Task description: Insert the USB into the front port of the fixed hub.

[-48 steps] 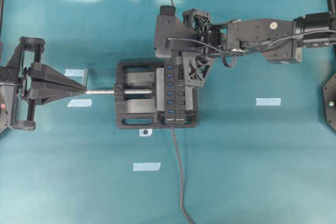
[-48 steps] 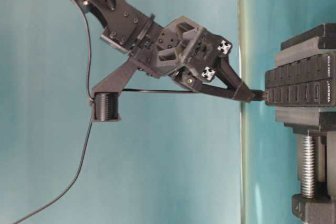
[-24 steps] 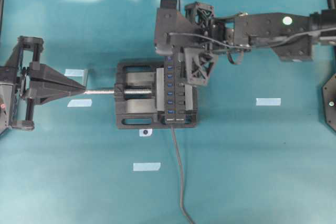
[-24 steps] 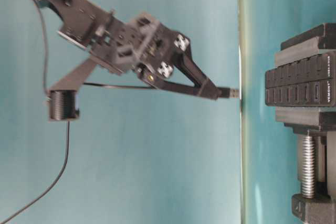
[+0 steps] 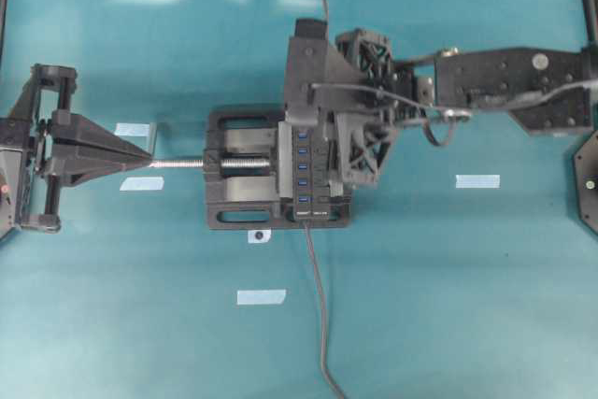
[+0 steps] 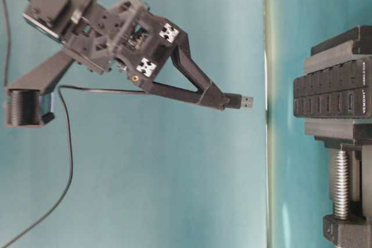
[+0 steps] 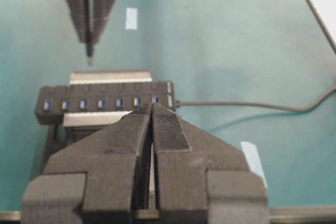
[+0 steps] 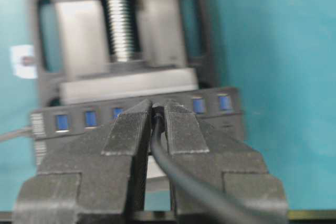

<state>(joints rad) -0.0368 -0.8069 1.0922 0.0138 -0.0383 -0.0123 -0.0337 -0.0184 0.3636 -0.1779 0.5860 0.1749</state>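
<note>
The fixed hub [image 5: 305, 167] sits clamped in the black vise [image 5: 241, 182], its row of blue ports facing up, and its own cable [image 5: 318, 306] runs out from the end away from the right arm's reach. In the table-level view the hub [image 6: 334, 96] shows as a dark strip above the vise screw [image 6: 340, 183].

The USB plug [image 6: 244, 102] hangs clear of the hub, well apart from its port face, with its metal tip pointed toward the hub. The right gripper [image 6: 224, 100] has its jaws closed narrow on the plug's black body, and the plug's cable [image 8: 173, 171] trails back between the fingers. Seen from above, the right gripper [image 5: 301, 119] hovers over the hub's end nearest the arm.

On the vise's screw side, the left gripper [image 5: 140, 158] rests near the tip of the silver screw [image 5: 182, 163], its jaws pressed together on nothing. Strips of pale tape [image 5: 476, 180] lie on the teal table [image 5: 448, 306] around the vise.
</note>
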